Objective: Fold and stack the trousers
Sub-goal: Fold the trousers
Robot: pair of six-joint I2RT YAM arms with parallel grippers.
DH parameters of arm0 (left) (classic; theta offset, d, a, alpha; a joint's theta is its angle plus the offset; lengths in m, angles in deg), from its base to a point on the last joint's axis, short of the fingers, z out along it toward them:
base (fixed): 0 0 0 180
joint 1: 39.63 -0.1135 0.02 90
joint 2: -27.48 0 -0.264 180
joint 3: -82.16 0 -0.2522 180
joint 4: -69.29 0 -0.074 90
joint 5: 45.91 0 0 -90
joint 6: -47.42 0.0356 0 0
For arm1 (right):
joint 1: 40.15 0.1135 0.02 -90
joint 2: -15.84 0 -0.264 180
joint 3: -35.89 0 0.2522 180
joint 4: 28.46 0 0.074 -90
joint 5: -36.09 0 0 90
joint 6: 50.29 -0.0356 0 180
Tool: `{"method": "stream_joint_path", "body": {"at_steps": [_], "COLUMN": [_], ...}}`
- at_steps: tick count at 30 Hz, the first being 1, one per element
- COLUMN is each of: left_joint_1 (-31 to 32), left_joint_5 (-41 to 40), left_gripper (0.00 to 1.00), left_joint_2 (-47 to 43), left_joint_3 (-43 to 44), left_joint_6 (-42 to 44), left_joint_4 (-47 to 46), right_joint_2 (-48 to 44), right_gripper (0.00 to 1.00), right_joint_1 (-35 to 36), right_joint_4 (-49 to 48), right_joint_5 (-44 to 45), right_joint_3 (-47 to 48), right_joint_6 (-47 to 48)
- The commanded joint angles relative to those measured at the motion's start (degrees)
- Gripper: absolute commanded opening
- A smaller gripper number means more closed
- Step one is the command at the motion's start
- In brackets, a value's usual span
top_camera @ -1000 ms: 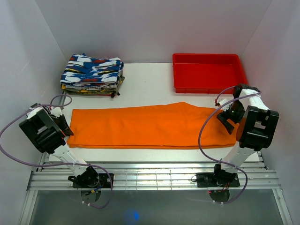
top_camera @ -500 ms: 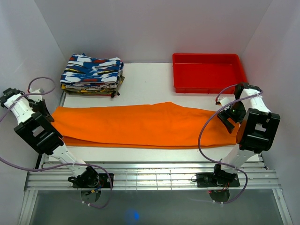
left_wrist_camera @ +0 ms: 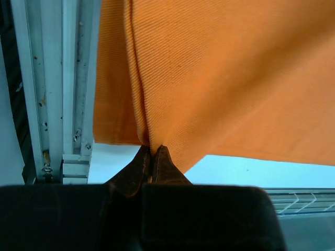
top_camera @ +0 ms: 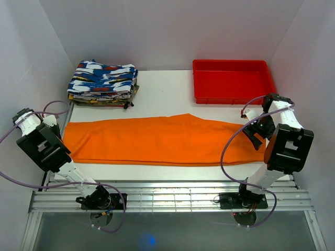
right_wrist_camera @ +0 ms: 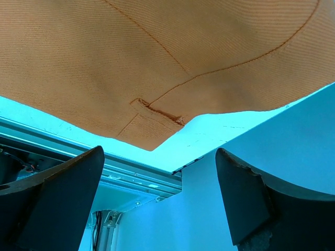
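The orange trousers (top_camera: 162,140) lie stretched in a long band across the table. My left gripper (top_camera: 57,130) is at their left end, by the table's left edge. In the left wrist view its fingertips (left_wrist_camera: 153,151) are shut on a fold of the trousers (left_wrist_camera: 220,73), pinching the cloth's edge. My right gripper (top_camera: 255,133) hovers over the right end, open. In the right wrist view its two fingers (right_wrist_camera: 63,193) stand wide apart with nothing between them, just off the trousers' corner (right_wrist_camera: 157,63).
A stack of blue, white and red patterned folded clothes (top_camera: 103,83) sits at the back left. A red plastic tray (top_camera: 233,81) stands at the back right. White walls close both sides, and a metal rail (top_camera: 167,196) runs along the near edge.
My left gripper closed on the trousers' left end, pulled it left past the table edge, then eased back slightly right. The cloth lies longer and flatter. The right arm barely moved.
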State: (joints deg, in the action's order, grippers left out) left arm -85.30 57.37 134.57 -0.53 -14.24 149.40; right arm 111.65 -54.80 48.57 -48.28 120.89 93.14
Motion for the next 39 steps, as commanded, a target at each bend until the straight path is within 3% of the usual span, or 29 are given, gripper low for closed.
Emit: {"method": "stream_joint_path", "body": {"at_steps": [1,10,13,24,28,35,38,39], "left_joint_1": [-0.56,-0.47,-0.56,0.49,1.02,0.15,0.14,0.23], "left_joint_5": [-5.80,-6.33,-5.81,-0.54,2.62,10.44,15.62,16.94], "left_gripper": [0.04,0.53,0.62,0.63,0.58,0.54,0.56,0.57], "left_joint_2": [-0.30,1.81,1.90,1.37,-1.87,-4.17,-3.20,-2.85], "left_joint_3": [-1.81,-0.06,0.30,-5.67,-6.65,3.62,9.25,10.13], "left_joint_6": [-1.09,-0.39,0.58,1.46,1.37,1.64,0.93,1.19], "left_joint_4": [-6.84,-9.75,-9.66,-8.78,-9.04,-2.11,1.49,4.12], "right_joint_2": [-0.01,3.50,5.96,10.88,10.45,1.76,-2.81,-5.34], "right_gripper": [0.92,0.90,0.89,0.89,0.88,0.74,0.63,0.61], "right_joint_1": [-0.29,-0.55,-2.30,-6.00,-6.00,-3.11,2.68,7.84], "right_joint_4": [1.78,-9.37,-13.69,-13.79,-10.28,2.45,5.37,5.64], "right_joint_5": [-0.35,6.58,10.36,13.18,10.99,-9.71,-17.37,-18.28], "right_joint_3": [0.48,-14.10,-16.05,-8.15,-5.86,5.11,7.41,7.07], "right_joint_6": [1.77,3.87,4.49,6.51,5.63,7.91,7.04,5.91]}}
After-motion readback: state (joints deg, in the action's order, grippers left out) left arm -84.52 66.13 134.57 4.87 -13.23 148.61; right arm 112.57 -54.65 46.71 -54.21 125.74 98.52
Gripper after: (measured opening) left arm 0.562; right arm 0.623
